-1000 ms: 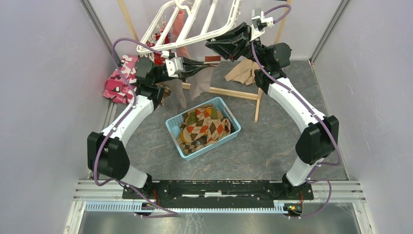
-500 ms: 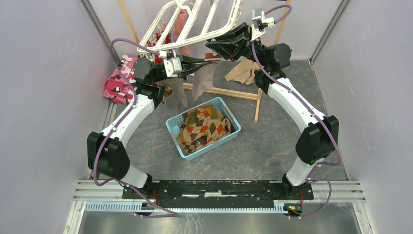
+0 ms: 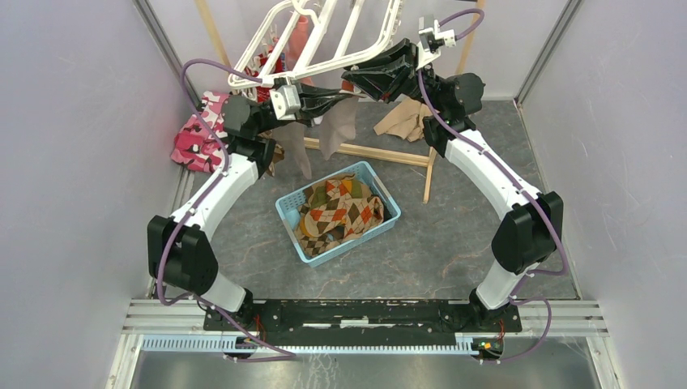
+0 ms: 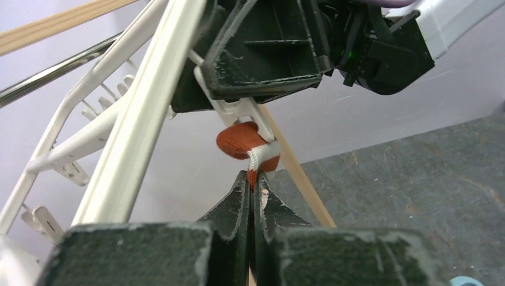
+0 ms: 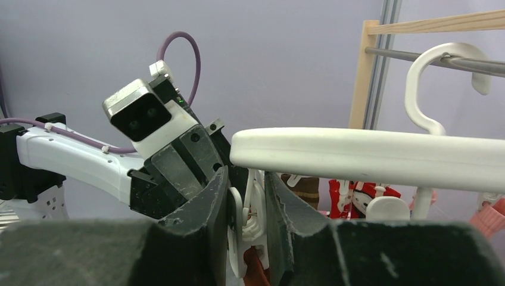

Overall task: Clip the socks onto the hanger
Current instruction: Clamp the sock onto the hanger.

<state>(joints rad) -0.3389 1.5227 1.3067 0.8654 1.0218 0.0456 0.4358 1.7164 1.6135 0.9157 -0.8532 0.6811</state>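
Note:
The white hanger (image 3: 324,40) hangs at the back. My right gripper (image 3: 352,79) is shut on one of its white clips (image 5: 250,217), squeezing it from both sides. My left gripper (image 3: 348,97) is shut on a sock (image 3: 336,130), which hangs taupe below it. In the left wrist view my left gripper (image 4: 253,179) pinches the sock's rust-orange, white-edged end (image 4: 241,143) right under that clip (image 4: 238,110). Rust fabric (image 5: 257,268) shows at the clip's mouth in the right wrist view. More argyle socks (image 3: 336,211) lie in the basket.
The light blue basket (image 3: 381,188) stands mid-floor. Another taupe sock (image 3: 296,154) hangs beside the left arm. Red socks (image 3: 263,65) and a pink one (image 3: 300,36) hang on the hanger. A pink camouflage garment (image 3: 198,130), a beige cloth (image 3: 405,121) and the wooden rack (image 3: 389,154) lie behind.
My left gripper has risen with the sock, bringing its end up to the clip. The right gripper has stayed on the clip.

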